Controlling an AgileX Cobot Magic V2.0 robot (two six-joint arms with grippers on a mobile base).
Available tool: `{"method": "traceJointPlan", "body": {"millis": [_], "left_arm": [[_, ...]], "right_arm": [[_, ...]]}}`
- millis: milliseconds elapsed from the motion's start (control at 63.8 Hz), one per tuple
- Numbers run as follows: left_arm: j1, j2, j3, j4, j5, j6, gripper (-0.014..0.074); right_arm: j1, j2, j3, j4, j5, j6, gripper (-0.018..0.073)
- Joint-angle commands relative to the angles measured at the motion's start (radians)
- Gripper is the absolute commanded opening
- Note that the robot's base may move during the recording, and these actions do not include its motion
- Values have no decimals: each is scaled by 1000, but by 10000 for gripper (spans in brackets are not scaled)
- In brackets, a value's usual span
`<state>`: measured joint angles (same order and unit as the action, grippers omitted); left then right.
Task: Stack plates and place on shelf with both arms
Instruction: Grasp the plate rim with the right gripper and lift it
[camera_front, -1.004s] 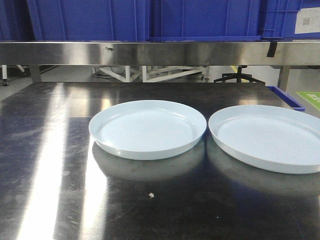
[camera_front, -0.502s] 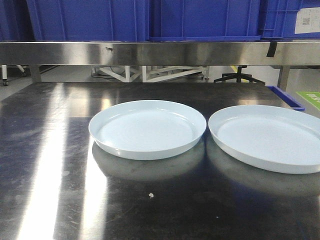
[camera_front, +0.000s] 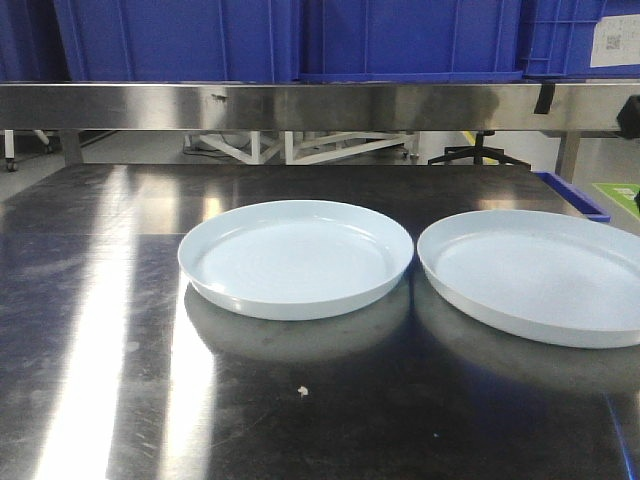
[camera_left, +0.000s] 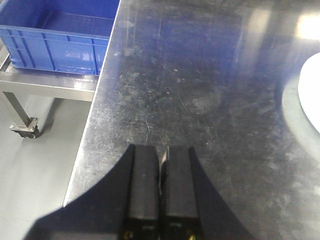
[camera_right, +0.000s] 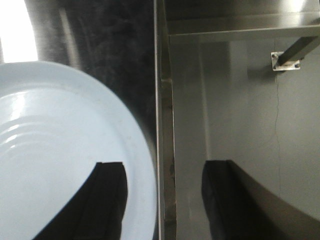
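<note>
Right wrist view, OP here: the right gripper (camera_right: 164, 167) has its fingers spread wide, one over the right plate (camera_right: 60, 150), the other out past the counter (camera_right: 110, 35) edge. Good setup?

Reply: Looks like it's lining up on the rim. I'd come straight down and pinch just the lip, then carry it over the left plate (camera_front: 295, 258) sitting just beside it. The left gripper (camera_left: 162, 155) has its fingers pressed together, empty, over bare counter off to that plate's left.
</note>
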<state>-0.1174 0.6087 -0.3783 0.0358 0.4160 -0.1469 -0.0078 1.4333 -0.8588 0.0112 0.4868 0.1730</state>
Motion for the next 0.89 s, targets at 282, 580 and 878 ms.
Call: {"method": "traceJointPlan", "body": {"millis": [282, 580, 878], "left_arm": [[1, -3, -30, 2, -71, -3, 87], [1, -3, -30, 2, -71, -3, 87], [1, -3, -30, 2, -71, -3, 87]], "right_arm": [[-6, 91, -43, -3, -59, -8, 323], [-6, 72, -90, -34, -42, -8, 26], [18, -71, -244, -30, 8, -7, 28]]}}
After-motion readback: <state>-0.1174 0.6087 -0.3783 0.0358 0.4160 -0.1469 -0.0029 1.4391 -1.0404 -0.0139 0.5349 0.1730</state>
